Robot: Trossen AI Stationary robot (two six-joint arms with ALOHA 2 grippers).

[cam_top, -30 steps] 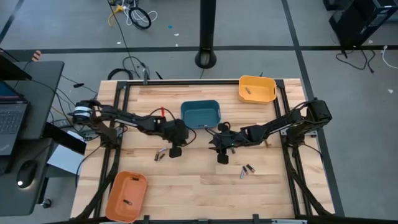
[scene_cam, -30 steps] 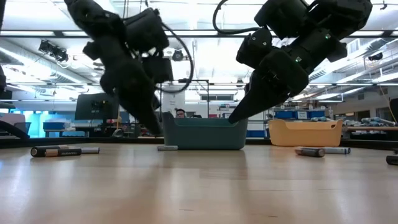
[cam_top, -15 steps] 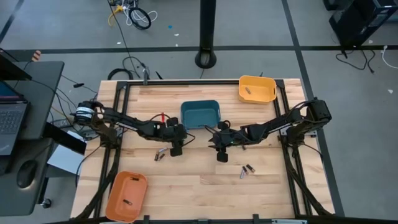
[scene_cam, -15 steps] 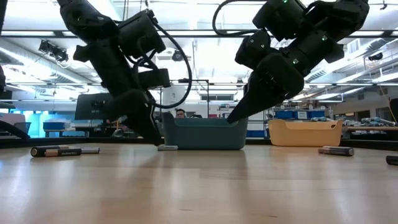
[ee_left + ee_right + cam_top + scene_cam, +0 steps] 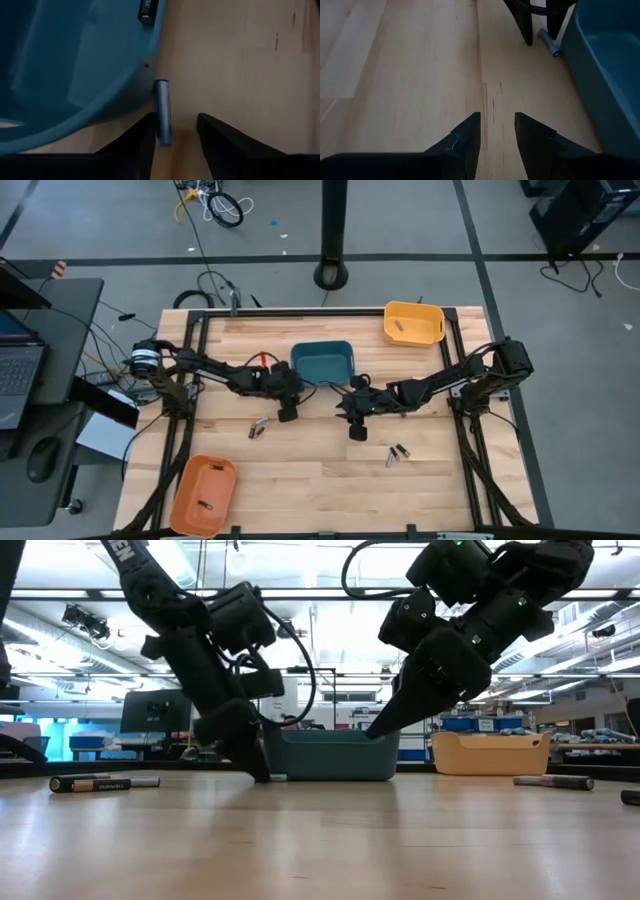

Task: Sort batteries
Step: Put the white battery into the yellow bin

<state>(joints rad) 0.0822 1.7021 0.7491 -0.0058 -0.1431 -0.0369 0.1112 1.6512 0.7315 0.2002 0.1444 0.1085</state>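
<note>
A small blue-grey battery lies on the wood, right against the outer wall of the teal bin. My left gripper is down at the table with its open fingers on either side of that battery. One dark battery lies inside the teal bin. My right gripper hangs open and empty above bare wood just right of the left one, facing it. Three loose batteries lie near the left arm and three loose batteries lie at the near right. My left gripper comes slanting down along the battery, one finger on each side. The battery's near end lies close against one finger, and I cannot tell whether they touch. The battery rests flat on the table.
A yellow bin at the far right holds a battery. An orange bin at the near left holds another battery. The teal bin stands just beyond both grippers. Bare wood spreads across the near middle.
My left gripper has gone down and a little toward the teal bin, from above the table to the wood beside the small battery by the bin's wall. The battery has stayed where it was.
</note>
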